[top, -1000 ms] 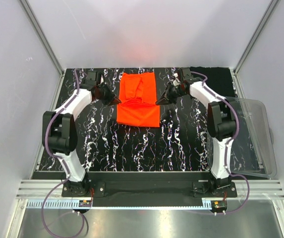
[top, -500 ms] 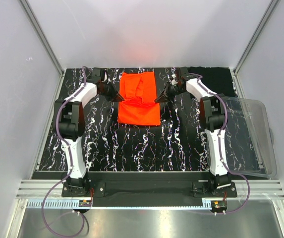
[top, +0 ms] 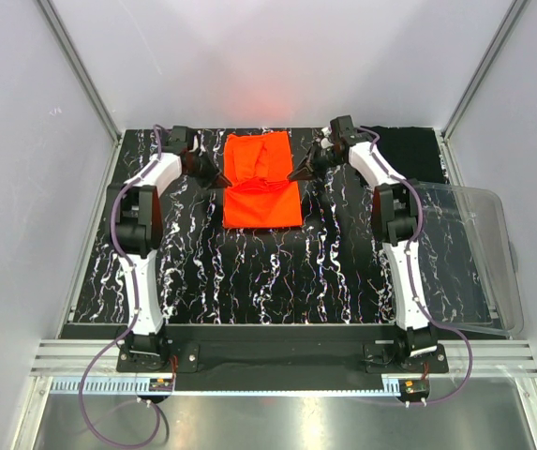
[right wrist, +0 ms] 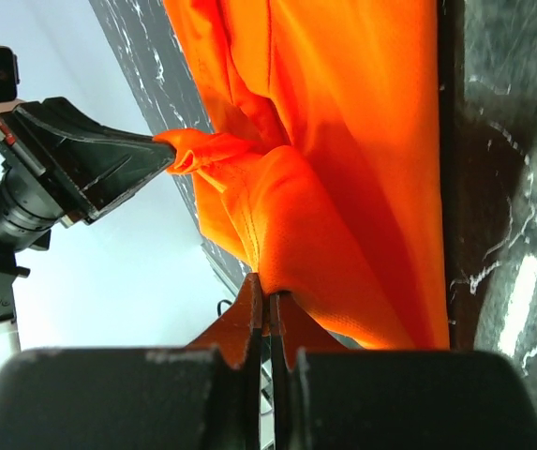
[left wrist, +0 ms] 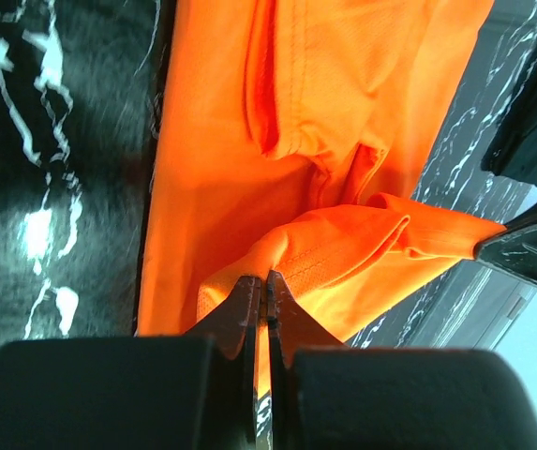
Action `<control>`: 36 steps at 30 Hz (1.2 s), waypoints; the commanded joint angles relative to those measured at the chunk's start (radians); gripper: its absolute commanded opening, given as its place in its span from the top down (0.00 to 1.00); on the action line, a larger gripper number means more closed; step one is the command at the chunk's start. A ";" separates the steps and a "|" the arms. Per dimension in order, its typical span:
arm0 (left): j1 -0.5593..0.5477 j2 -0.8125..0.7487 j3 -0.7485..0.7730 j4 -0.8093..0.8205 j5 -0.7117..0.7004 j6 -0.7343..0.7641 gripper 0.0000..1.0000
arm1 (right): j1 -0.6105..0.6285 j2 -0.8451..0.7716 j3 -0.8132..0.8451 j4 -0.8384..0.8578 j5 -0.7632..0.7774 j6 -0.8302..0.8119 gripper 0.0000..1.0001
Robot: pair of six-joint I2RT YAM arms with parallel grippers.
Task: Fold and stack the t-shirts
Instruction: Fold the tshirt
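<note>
The orange-red t-shirt [top: 262, 180] lies partly folded at the far middle of the black marbled table [top: 249, 272]. My left gripper [top: 222, 179] is shut on its left edge, the cloth pinched between the jaws [left wrist: 264, 277]. My right gripper [top: 294, 175] is shut on its right edge [right wrist: 268, 291]. Both hold the lower hem lifted and folded back over the shirt body [left wrist: 249, 141]. The right gripper's tip shows in the left wrist view [left wrist: 530, 246], and the left gripper's tip in the right wrist view [right wrist: 99, 159]. The black t-shirt [top: 404, 150] lies flat at the far right corner.
A clear plastic bin [top: 469, 258] stands tilted at the table's right edge. Metal frame posts and grey walls close in the back and sides.
Both grippers have moved toward the far edge, carrying the shirt's near hem over its body. The visible orange area has grown shorter.
</note>
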 commanded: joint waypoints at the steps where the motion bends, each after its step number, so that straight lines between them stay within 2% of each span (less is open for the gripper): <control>1: 0.005 0.017 0.070 0.018 0.045 0.005 0.96 | -0.001 0.039 0.078 -0.007 -0.048 0.031 0.99; 9: 0.020 0.068 0.124 0.018 0.045 0.006 0.85 | -0.004 0.142 0.218 -0.006 -0.056 0.057 0.98; 16: 0.032 0.071 0.153 0.016 0.020 0.064 0.52 | -0.021 0.237 0.336 -0.007 -0.058 0.095 0.94; 20: 0.041 0.016 0.128 0.011 0.008 0.118 0.40 | -0.029 0.266 0.379 -0.006 -0.067 0.098 0.75; 25: 0.043 -0.088 0.058 0.004 0.049 0.176 0.36 | -0.040 0.254 0.395 -0.002 -0.081 0.086 0.63; 29: 0.041 -0.187 -0.107 0.027 0.088 0.213 0.36 | -0.056 0.202 0.365 -0.006 -0.085 0.062 0.54; 31: 0.041 -0.257 -0.180 0.048 0.097 0.224 0.36 | -0.061 0.148 0.323 -0.004 -0.071 0.046 0.47; 34: 0.041 -0.317 -0.284 0.091 0.133 0.233 0.35 | -0.067 0.086 0.255 -0.009 -0.070 0.016 0.41; 36: 0.038 -0.334 -0.330 0.137 0.188 0.218 0.35 | -0.066 0.038 0.194 -0.027 -0.059 -0.024 0.41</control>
